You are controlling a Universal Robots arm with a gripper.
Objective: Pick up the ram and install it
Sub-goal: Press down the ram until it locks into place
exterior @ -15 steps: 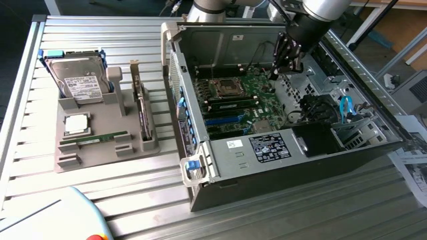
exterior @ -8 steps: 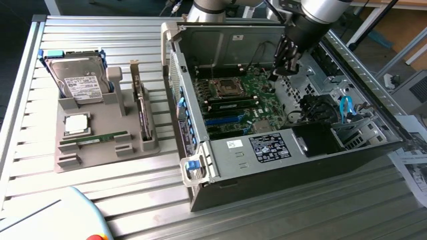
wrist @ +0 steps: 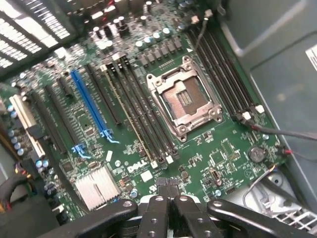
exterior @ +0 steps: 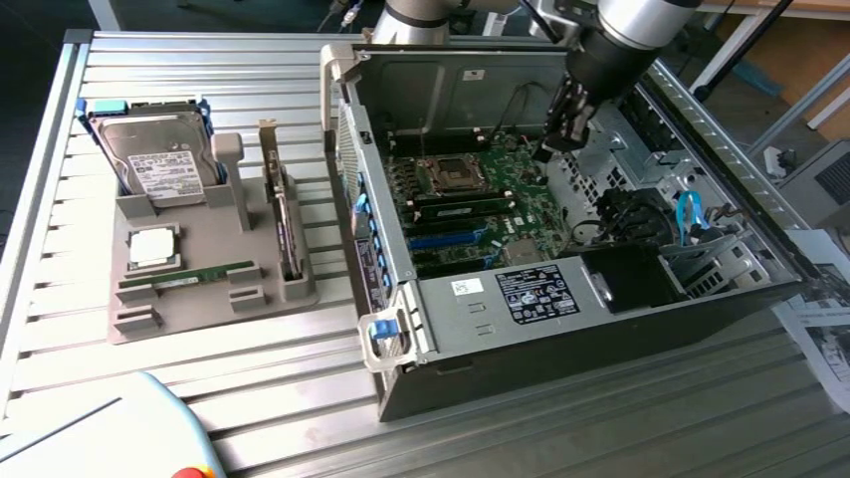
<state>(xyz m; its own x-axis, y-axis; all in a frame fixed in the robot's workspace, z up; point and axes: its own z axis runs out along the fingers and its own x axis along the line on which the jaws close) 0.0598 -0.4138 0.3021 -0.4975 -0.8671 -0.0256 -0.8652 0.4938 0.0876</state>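
One ram is laid flat in the grey holder near the surface's edge at the exterior view's left. Pincer is clenched, empty, above the motherboard.

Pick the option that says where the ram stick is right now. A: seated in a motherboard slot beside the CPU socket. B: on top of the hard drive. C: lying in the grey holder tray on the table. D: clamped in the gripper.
C: the ram lies flat in the grey holder tray, while the gripper, shut and empty, hangs inside the computer case.
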